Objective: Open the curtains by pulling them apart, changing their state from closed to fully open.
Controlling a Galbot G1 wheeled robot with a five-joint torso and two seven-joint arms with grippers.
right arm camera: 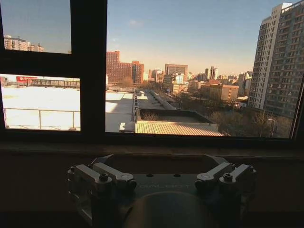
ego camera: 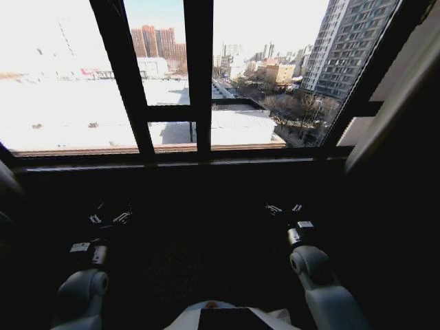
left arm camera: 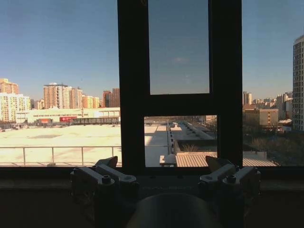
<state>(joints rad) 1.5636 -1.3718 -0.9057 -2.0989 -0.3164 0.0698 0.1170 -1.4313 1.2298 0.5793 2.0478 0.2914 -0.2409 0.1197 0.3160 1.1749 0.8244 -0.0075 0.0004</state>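
Note:
The window glass (ego camera: 75, 103) stands uncovered across its whole width, with the city outside in plain sight. A pale slanted strip (ego camera: 402, 89) runs along the window's right side and a pale sliver (ego camera: 5, 182) sits at the left edge; I cannot tell whether these are the curtains drawn aside. My left gripper (ego camera: 110, 218) hangs low below the sill, open with nothing between its fingers (left arm camera: 161, 164). My right gripper (ego camera: 285, 208) is level with it, also open and empty (right arm camera: 159, 161). Both face the window.
A dark window frame (ego camera: 199, 75) with a thick central post and a crossbar (ego camera: 168, 113) divides the glass. The sill (ego camera: 179, 161) runs across in front of both grippers. Below it the wall lies in deep shadow.

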